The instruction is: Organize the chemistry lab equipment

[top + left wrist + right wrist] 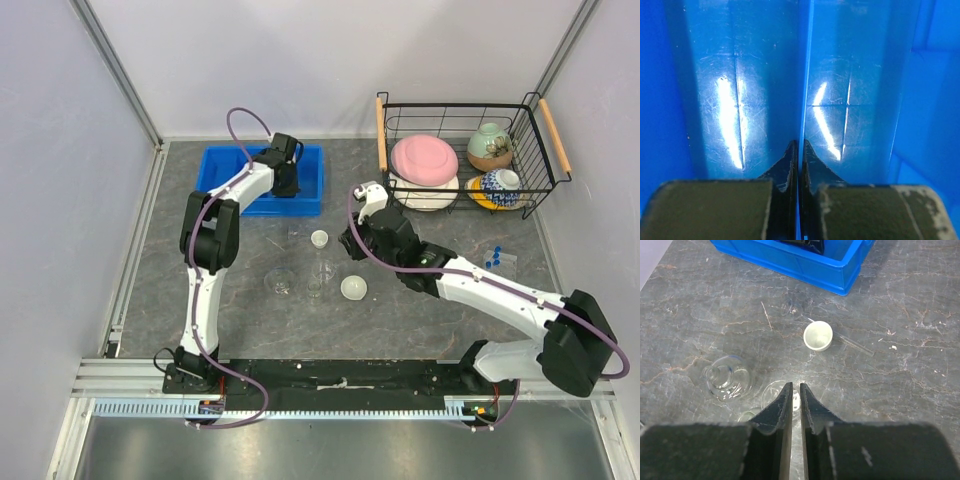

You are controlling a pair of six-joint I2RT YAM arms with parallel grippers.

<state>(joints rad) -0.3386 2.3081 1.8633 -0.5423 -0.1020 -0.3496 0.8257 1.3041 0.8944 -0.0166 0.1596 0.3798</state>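
Note:
A clear flask point(279, 282) point(727, 377), a clear beaker point(322, 270) point(771, 392) and a smaller beaker point(314, 289) stand mid-table. One small white dish point(319, 238) point(818, 336) sits near the blue bin's corner, another point(354, 288) to the right of the beakers. Blue-capped tubes point(493, 258) lie at the right by a clear rack. My right gripper point(350, 243) point(795, 386) hovers above the beaker, jaws nearly together with nothing between them. My left gripper point(287, 183) point(799, 145) is down inside the blue bin point(225, 180) point(865, 100), closed on its divider wall.
A wire basket point(545, 120) at the back right holds a pink plate point(424, 158) and patterned bowls point(490, 147). A thin clear tube point(852, 342) lies on the table beside the white dish. Walls close in on the left, back and right.

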